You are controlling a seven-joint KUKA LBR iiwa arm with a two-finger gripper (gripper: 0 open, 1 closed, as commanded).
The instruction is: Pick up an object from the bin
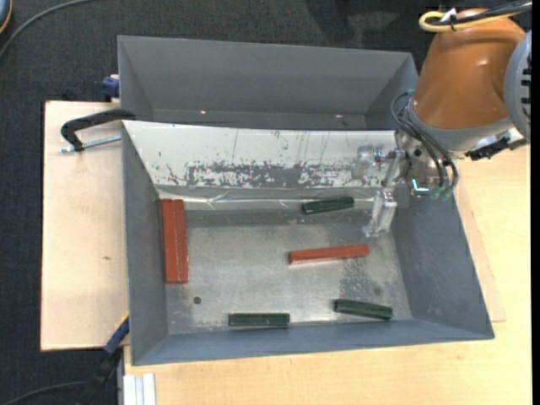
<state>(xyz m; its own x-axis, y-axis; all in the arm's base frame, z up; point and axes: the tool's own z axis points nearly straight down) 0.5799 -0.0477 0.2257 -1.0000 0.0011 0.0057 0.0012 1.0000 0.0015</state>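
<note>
My gripper hangs at the right side of the bin, close to the right wall and above the floor. Just left of it, near the back wall, lies a short dark green bar. A flat red bar lies a little in front of the gripper and to its left, at the middle of the floor. I see nothing held in the gripper.
A thick red block lies along the left wall. Two more dark green bars rest near the front wall, one at the centre and one to the right. The arm's orange cover looms over the bin's right rim.
</note>
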